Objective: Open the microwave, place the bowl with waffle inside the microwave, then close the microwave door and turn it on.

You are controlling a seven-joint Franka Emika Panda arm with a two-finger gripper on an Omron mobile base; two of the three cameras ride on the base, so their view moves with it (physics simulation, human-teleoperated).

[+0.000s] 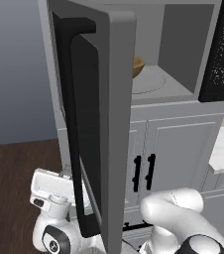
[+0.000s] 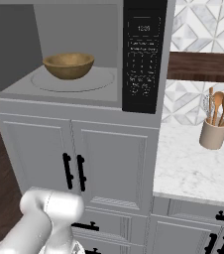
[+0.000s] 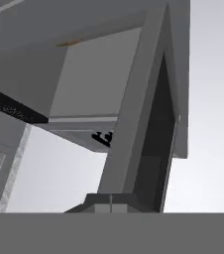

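The grey microwave (image 2: 15,92) stands open, its black control panel (image 2: 143,54) on the right. The tan bowl (image 2: 69,65) sits inside on the round turntable plate (image 2: 104,79); its rim also shows in the left base view (image 1: 138,66). No waffle can be made out in it. The microwave door (image 1: 115,124) is swung out edge-on, its long black bar handle (image 1: 82,129) facing left. My white hand (image 1: 49,191) is low, just left of the door's bottom end. In the hand view my gripper (image 3: 111,203) is shut on nothing, close under the door's lower edge (image 3: 134,149).
White panelled cabinets with black handles (image 2: 74,171) stand below the microwave. To the right are a marble counter (image 2: 193,168), a crock of wooden utensils (image 2: 214,133) and a dark wooden shelf (image 2: 203,67). Dark wood floor (image 1: 15,168) lies at the left.
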